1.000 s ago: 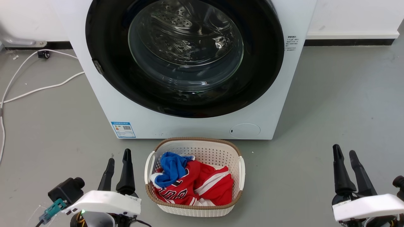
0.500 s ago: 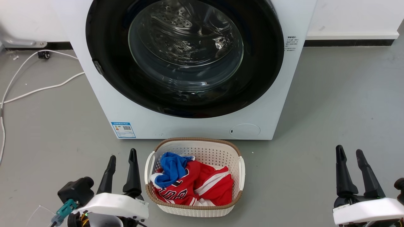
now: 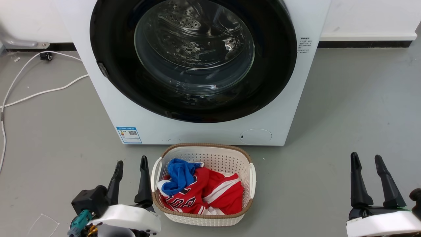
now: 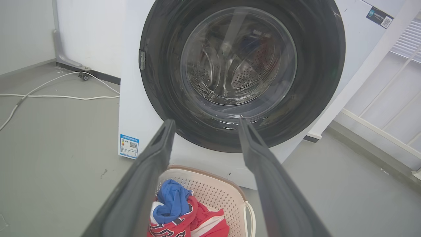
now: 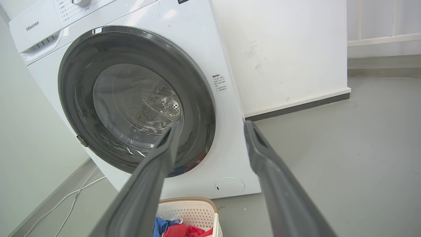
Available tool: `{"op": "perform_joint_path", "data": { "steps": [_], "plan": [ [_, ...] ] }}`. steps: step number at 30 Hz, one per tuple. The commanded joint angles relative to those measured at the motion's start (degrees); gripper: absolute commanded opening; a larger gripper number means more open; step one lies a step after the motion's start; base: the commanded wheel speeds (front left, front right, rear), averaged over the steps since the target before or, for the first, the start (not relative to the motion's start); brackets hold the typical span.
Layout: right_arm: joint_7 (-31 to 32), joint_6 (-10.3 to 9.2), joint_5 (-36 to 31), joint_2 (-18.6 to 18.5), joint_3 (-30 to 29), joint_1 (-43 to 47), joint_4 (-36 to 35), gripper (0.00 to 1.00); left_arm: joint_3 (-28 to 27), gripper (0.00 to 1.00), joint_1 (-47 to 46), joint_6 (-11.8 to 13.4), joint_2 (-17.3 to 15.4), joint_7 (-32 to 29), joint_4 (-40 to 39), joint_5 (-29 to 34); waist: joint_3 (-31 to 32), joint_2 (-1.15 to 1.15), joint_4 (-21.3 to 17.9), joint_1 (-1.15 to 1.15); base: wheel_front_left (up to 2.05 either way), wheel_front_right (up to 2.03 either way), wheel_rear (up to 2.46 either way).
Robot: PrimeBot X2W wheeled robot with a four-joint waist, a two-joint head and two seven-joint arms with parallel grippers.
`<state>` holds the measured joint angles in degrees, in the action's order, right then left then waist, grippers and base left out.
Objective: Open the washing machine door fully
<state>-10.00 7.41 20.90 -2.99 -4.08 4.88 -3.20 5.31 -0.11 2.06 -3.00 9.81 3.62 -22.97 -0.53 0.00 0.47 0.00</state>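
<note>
- washing machine door point(image 3: 108, 65): glossy black ring around a clear, reflective glass bowl point(image 3: 194, 49)
- washing machine point(image 3: 204, 131): smooth white casing with a faint sheen
- laundry basket point(image 3: 213, 158): white perforated plastic, brown woven-look rim
- jersey point(image 3: 213, 194): red cloth
- floor point(image 3: 345, 115): smooth matt grey
- fingers point(image 4: 144, 177): matt dark grey, rubbery-looking

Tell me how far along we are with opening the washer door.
Done: nothing yet; the washing machine door sits shut, flush against the washing machine. In hand: the left gripper and right gripper hover open and empty, low on either side of the laundry basket, apart from the door. Left: reach the door, grip it and swing it fully open.
</note>
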Motion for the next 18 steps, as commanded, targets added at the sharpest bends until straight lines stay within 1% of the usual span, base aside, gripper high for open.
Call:
{"op": "perform_joint_path", "data": {
  "steps": [1, 18],
  "plan": [
    [-0.4, 0.12, -1.29, 0.03, -0.16, 0.35, -0.68, 1.0, 0.23, 1.0, 0.35, 0.32, -0.18, 0.54, -0.74, 1.56, 0.0, 0.0, 0.01, 0.0, 0.0, 0.0, 0.0],
    [-2.56, 0.13, -8.0, 0.1, -0.15, 1.61, -2.13, 1.0, 1.2, 1.0, 1.0, 1.21, -0.01, 2.68, -0.5, 9.7, 0.03, 0.0, 0.26, 0.0, 0.0, 0.0, 0.0]
  ]
}}
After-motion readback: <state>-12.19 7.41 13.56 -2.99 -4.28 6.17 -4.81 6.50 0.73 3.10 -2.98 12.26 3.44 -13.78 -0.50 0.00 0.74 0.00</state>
